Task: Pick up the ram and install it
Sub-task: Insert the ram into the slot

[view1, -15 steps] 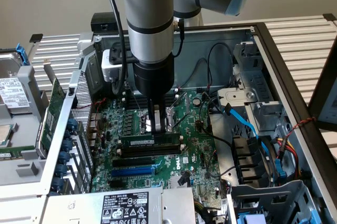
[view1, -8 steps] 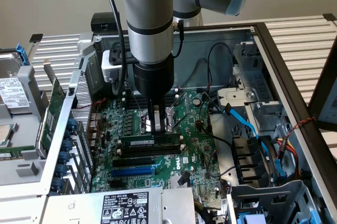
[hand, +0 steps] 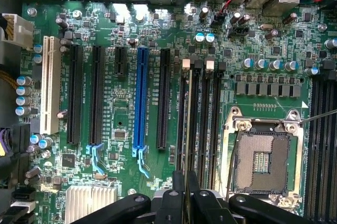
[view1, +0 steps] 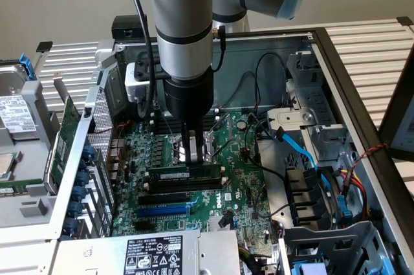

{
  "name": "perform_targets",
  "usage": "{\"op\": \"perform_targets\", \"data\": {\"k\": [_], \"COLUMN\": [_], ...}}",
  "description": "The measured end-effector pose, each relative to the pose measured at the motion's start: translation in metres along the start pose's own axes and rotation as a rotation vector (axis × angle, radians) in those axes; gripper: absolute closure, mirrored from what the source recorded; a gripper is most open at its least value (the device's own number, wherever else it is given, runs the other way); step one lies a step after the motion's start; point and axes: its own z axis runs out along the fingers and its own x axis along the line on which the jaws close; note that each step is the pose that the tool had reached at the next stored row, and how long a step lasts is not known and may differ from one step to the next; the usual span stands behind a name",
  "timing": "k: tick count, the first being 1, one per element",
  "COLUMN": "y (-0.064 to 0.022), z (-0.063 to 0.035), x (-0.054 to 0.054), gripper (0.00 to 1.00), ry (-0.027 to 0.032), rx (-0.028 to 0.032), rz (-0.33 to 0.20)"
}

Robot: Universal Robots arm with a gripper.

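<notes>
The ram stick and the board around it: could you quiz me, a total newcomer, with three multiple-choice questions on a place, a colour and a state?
1. The ram is: A under the end effector, along the black memory slots; B at the exterior view's far right; C at the exterior view's far left.
2. The one vividly coloured slot is: A red; B blue; C yellow.
3. The end effector is: A wide open; B closed on the ram; C closed on nothing.
Answers: 1 A, the green stick lies right below it; 2 B, it stands out blue among black slots; 3 B, it pinches the stick's upper edge.
</notes>
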Motion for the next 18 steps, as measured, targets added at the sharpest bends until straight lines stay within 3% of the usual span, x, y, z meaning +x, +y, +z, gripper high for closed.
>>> {"op": "perform_targets", "data": {"k": [18], "y": [0.0009], "z": [0.0036], "x": [0.0004], "gripper": [0.86], "ry": [0.0], "rx": [0.0023], "rz": [0.0]}}
